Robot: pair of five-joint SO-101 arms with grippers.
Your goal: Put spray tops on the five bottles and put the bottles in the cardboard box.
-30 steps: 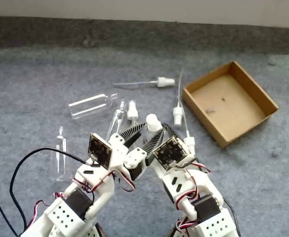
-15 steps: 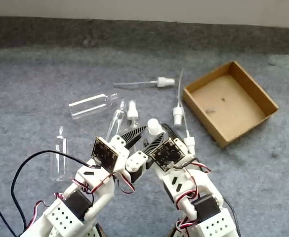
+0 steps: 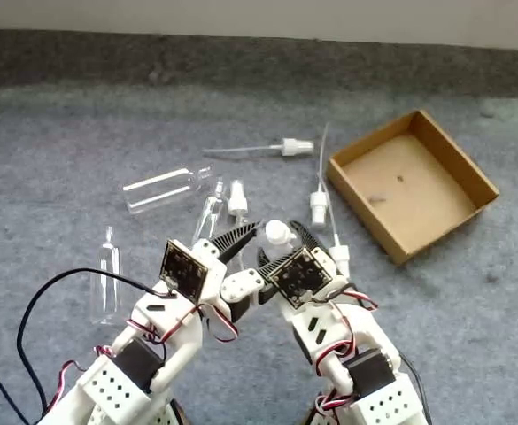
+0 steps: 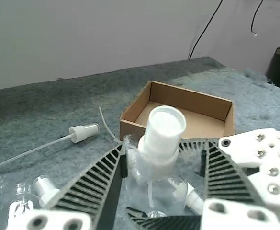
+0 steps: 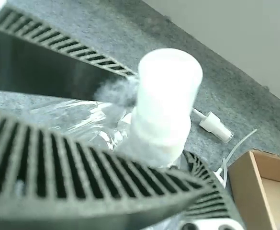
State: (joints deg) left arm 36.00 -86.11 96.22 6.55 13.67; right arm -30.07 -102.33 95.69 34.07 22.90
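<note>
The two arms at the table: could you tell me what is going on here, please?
Both arms meet around one clear bottle fitted with a white spray top. The right gripper grips it; the left gripper is close beside it. No bottle is in the cardboard box yet; bare bottles and loose spray tops lie on the table.

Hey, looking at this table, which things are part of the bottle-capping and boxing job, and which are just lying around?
Job: capped clear plastic bottle; three uncapped clear plastic bottles; four loose white spray tops; brown cardboard box.
Lying about: black cable; grey carpet underneath.
</note>
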